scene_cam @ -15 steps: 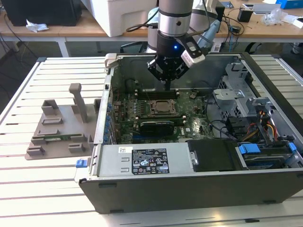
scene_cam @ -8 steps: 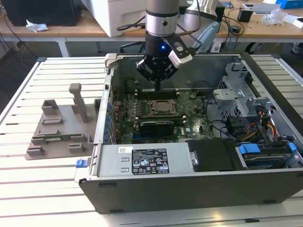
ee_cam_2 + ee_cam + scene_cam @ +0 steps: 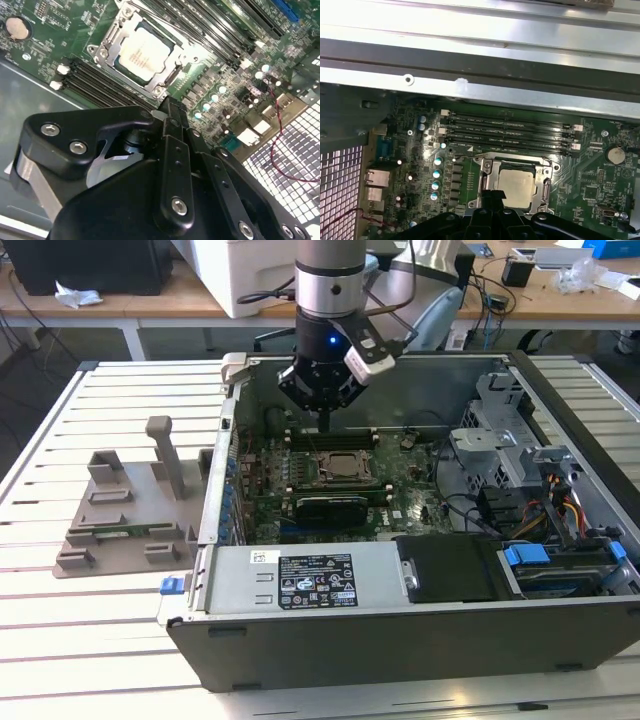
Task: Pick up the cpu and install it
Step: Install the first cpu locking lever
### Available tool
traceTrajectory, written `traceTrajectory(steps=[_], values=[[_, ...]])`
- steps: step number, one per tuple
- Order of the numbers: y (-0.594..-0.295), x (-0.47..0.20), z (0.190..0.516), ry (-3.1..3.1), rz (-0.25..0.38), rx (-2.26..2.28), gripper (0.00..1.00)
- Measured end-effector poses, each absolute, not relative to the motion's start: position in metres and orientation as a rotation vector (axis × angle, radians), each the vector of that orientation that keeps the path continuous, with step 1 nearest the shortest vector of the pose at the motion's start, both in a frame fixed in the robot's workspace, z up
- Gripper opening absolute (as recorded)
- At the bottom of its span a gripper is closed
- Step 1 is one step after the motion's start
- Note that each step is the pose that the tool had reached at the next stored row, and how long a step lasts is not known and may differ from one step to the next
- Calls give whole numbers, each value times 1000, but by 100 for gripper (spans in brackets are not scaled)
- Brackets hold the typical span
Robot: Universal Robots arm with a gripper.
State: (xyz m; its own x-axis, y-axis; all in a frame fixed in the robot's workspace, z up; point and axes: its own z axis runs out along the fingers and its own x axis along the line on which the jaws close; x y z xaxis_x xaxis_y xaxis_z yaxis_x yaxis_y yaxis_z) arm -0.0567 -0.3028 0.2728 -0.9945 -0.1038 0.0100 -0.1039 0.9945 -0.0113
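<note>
Below tool (image 3: 170, 106), cpu (image 3: 144, 54) seated in socket (image 3: 101, 51)

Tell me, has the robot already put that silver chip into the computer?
Mostly done, it seems: the cpu already lies flat inside the socket frame on the motherboard. In hand: the gripper hangs just above the socket, apart from the chip. Left open: whether the frame is latched down, which I cannot tell.

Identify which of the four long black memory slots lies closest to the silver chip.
The slot running right alongside the socket frame around the chip; the other three lie beyond it, toward the case wall.
</note>
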Motion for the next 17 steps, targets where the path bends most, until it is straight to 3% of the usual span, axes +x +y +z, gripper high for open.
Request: traceTrajectory(steps=[17], values=[[-299, -86, 271, -3128, 19, 163, 11]])
